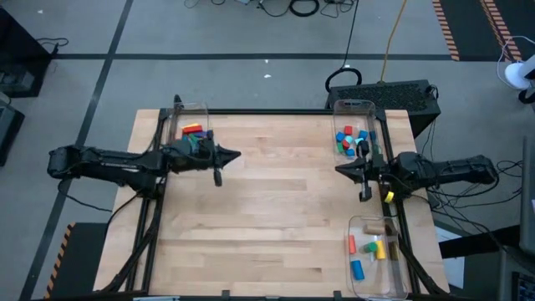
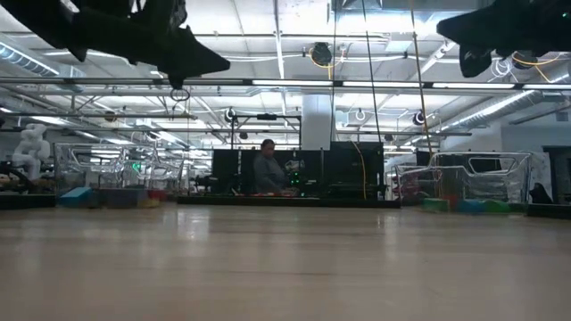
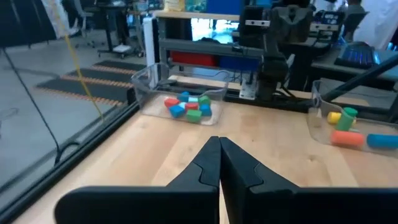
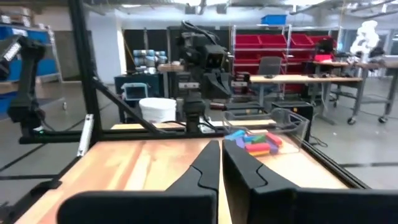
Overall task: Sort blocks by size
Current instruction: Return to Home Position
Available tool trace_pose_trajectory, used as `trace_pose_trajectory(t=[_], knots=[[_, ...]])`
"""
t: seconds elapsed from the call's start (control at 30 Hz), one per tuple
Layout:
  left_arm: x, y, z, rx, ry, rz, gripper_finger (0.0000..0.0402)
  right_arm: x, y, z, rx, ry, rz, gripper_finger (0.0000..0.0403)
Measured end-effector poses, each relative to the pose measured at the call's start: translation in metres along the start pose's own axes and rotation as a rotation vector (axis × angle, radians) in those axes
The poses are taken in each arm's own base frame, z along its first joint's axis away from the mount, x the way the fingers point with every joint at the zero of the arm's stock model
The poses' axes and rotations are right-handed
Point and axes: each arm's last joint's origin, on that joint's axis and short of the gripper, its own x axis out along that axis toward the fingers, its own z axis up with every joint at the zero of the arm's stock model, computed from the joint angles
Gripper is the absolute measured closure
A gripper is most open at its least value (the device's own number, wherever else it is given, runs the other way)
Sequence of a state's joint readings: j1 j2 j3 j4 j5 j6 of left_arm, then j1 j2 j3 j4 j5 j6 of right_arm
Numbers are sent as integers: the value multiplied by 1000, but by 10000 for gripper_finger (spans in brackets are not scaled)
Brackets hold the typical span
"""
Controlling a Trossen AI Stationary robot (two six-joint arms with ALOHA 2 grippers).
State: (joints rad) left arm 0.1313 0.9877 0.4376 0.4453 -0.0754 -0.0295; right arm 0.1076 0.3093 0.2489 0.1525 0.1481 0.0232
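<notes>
The blocks lie in three clear bins. Red, yellow and green ones (image 1: 194, 130) fill the far-left bin (image 1: 191, 109); in the right wrist view they show as a pile (image 4: 257, 142). Small blue, red and green cubes (image 1: 349, 139) sit in the far-right bin (image 1: 354, 105); the left wrist view shows them too (image 3: 187, 107). Longer pieces (image 1: 374, 247) rest in the near-right bin (image 1: 359, 224). My left gripper (image 1: 236, 155) is shut and holds nothing, level above the table beside the far-left bin; its shut fingers (image 3: 219, 163) show plainly. My right gripper (image 1: 338, 169) (image 4: 221, 163) is likewise shut on nothing, just near of the far-right bin.
Bare wooden tabletop (image 1: 284, 217) stretches between the two arms and toward the near edge. A black frame (image 1: 267, 111) runs along the table's far edge. In the low view both arms hang well above the surface, and a person (image 2: 267, 169) sits far behind the table.
</notes>
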Motion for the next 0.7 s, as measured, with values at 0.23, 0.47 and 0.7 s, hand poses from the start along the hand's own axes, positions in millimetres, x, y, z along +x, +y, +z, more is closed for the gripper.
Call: trace_pose_trajectory(t=[0.23, 0.47, 0.7], knots=[[-43, 8, 14, -48, 24, 18, 396, -6, -7, 5, -8, -44, -22, 401], [-73, 3, -12, -95, -27, -22, 396, -8, -9, 0, 27, -33, -63, 401], [-77, 1, -25, -100, -75, -23, 396, 4, -10, -14, 70, -10, -88, 401]])
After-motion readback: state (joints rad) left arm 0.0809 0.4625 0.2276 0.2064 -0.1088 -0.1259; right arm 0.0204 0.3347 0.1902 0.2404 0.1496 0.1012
